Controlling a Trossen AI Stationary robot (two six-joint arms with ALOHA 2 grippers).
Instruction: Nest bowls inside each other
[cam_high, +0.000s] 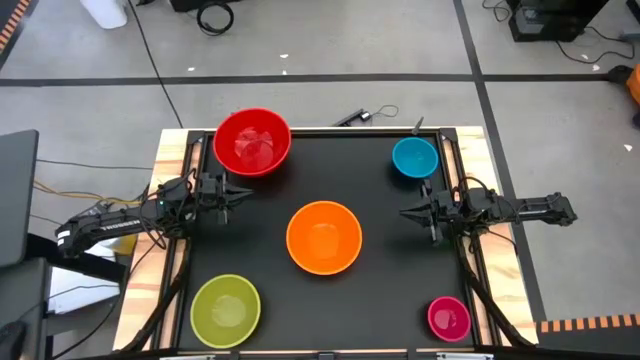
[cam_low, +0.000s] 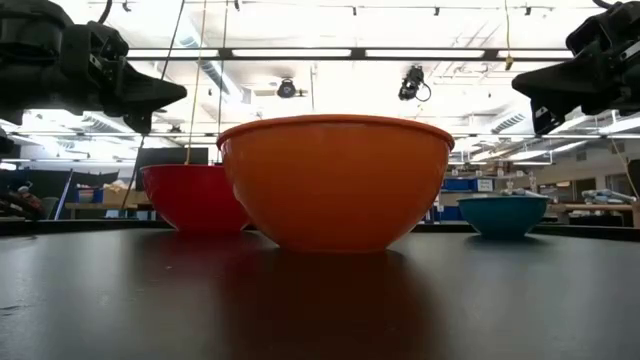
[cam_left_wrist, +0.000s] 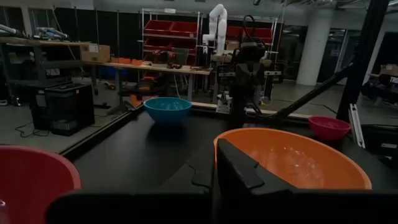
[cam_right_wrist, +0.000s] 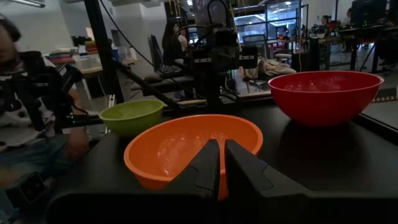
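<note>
Five bowls stand apart, each on its base, on the black table top (cam_high: 270, 215): red (cam_high: 252, 142) at the far left, blue (cam_high: 414, 157) at the far right, orange (cam_high: 323, 237) in the middle, yellow-green (cam_high: 225, 310) at the near left and pink (cam_high: 449, 318) at the near right. My left gripper (cam_high: 240, 195) hovers shut above the table between the red and orange bowls, pointing right. On the other side of the orange bowl, below the blue one, my right gripper (cam_high: 406, 212) hovers shut and points left. Neither gripper holds anything.
Wooden rails (cam_high: 170, 190) border the black top on the left and right. A small dark tool with a cable (cam_high: 358, 116) lies at the far edge. A person (cam_right_wrist: 15, 68) sits beyond the table's left side. Bare table shows between the bowls.
</note>
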